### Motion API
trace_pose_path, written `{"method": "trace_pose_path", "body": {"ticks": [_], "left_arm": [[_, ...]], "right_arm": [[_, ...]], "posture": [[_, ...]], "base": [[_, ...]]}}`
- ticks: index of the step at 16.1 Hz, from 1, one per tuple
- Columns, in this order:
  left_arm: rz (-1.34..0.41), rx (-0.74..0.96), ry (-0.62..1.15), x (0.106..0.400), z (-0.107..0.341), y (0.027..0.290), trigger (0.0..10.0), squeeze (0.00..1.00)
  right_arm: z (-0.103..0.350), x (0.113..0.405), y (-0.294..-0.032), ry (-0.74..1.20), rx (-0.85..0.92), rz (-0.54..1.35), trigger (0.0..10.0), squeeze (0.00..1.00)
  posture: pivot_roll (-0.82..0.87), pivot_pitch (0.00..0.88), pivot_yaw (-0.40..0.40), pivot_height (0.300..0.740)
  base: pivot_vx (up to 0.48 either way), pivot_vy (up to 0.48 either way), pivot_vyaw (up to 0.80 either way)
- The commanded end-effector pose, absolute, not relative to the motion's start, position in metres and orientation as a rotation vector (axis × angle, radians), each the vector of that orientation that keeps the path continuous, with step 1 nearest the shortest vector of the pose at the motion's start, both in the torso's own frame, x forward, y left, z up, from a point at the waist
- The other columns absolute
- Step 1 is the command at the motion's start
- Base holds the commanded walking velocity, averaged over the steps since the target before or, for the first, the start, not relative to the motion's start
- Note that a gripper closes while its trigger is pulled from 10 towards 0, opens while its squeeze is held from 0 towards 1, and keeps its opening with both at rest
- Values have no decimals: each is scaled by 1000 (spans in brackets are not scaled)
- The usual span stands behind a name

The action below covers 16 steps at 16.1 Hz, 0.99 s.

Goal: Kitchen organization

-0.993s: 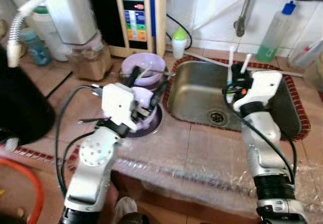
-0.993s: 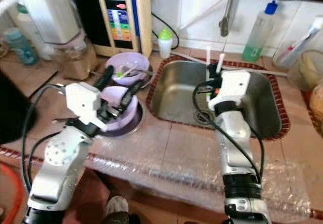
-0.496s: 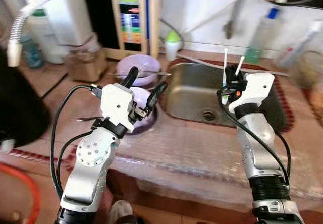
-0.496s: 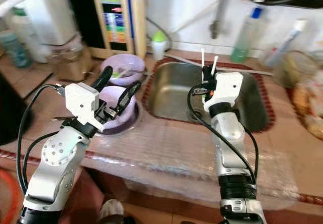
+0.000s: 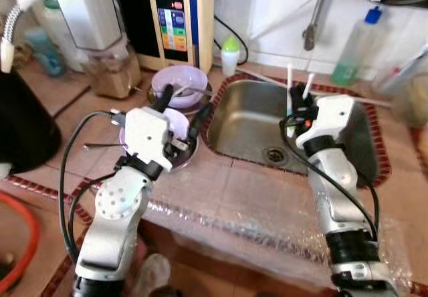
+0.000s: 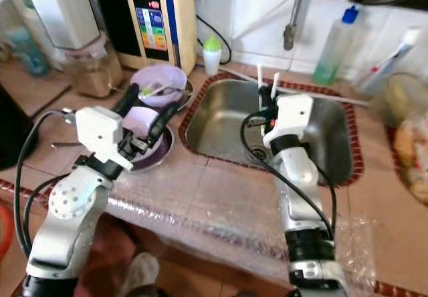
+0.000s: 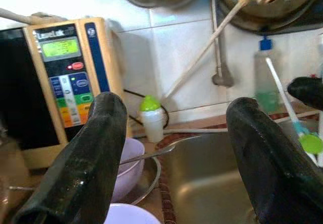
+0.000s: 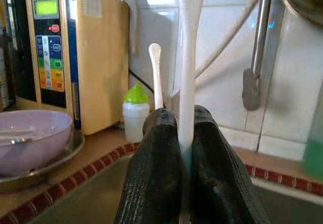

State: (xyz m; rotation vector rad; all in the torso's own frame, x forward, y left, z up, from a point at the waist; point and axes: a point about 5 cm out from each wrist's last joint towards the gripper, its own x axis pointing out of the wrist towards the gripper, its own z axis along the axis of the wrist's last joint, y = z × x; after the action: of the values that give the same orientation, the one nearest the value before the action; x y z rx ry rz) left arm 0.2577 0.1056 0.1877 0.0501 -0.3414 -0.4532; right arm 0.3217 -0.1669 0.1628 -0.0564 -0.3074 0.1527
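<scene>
Chopsticks (image 8: 185,57) stay clamped in right gripper (image 8: 184,148).

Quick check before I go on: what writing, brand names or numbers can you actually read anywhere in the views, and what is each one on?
"LeveLuk" (roughly; small and soft): top of the water ionizer's front panel, above its green display.
Green display figures: too blurred to read.
Coloured button labels on the same panel: too small to read.
Green soap bottle with the blue cap: no readable label.
Small white bottle with the green cap: no text visible.
</scene>
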Motion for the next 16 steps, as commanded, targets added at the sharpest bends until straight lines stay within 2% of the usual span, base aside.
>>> {"method": "trace_pose_path", "body": {"ticks": [1,2,6,8,11,16], "left_arm": [[-446,62,-354,257,190,104,10000,0],[-439,63,-353,257,190,105,10000,0],[-413,97,-320,255,180,113,10000,0],[-420,107,-284,251,171,118,10000,0],[-502,98,-254,250,173,112,10000,0],[-614,62,-212,249,173,103,10000,0]], "right_arm": [[164,323,-169,-308,-47,157,1020,0],[164,323,-167,-306,-49,162,10000,0],[165,323,-158,-319,-81,205,10000,0],[164,323,-155,-317,-82,218,10000,0],[168,326,-158,-323,-80,186,10000,0],[157,325,-171,-257,-159,79,10000,0]], "posture": [[-23,0,24,740],[-21,0,24,740],[-15,0,23,740],[-14,0,21,740],[-14,26,26,740],[-26,45,16,740]], "base": [[0,0,0],[0,0,0],[0,0,0],[0,0,800],[0,0,706],[0,0,0]]}}
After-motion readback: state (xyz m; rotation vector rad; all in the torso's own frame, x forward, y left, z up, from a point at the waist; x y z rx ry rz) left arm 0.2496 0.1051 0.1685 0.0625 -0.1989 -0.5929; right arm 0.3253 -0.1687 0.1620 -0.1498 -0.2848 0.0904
